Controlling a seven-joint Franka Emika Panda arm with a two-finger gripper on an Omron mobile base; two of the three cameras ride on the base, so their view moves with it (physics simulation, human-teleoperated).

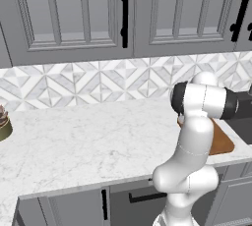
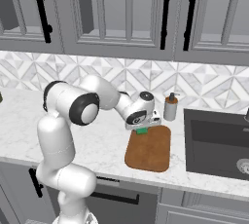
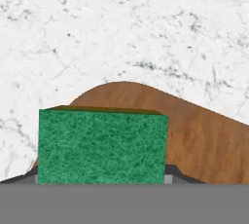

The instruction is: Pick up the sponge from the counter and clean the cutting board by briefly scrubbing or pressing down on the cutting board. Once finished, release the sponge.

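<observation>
Plenty of bare counter (image 2: 97,140) at 9 o'clock of the cutting board (image 2: 151,150), all white marble out to the front edge. Tighter on the other side: sink (image 2: 214,142) sits just beside the board at 3 o'clock, soap bottle (image 2: 170,107) stands near its 12 o'clock corner, tiled wall right behind that. Board's near edge lies close to the counter's front lip.

Sponge (image 3: 102,146) up at the board's 11 o'clock corner, green face huge in the hand view, thin brownish strip along its top. Seen from the right base view, just a green sliver (image 2: 141,131) poking out under the gripper (image 2: 142,126). Fingers mostly buried behind the sponge, only dark bits at its bottom corners. Can't tell whether the sponge presses on the wood or hangs a hair above it.

From the left base view, arm blocks most of the board (image 1: 220,141); jar (image 1: 4,122) at 9 o'clock cut off by the frame.

Arm folded at the elbow, forearm reaching out toward 3 o'clock, wrist bent down over the corner. Jaws clamped wide on the sponge.
</observation>
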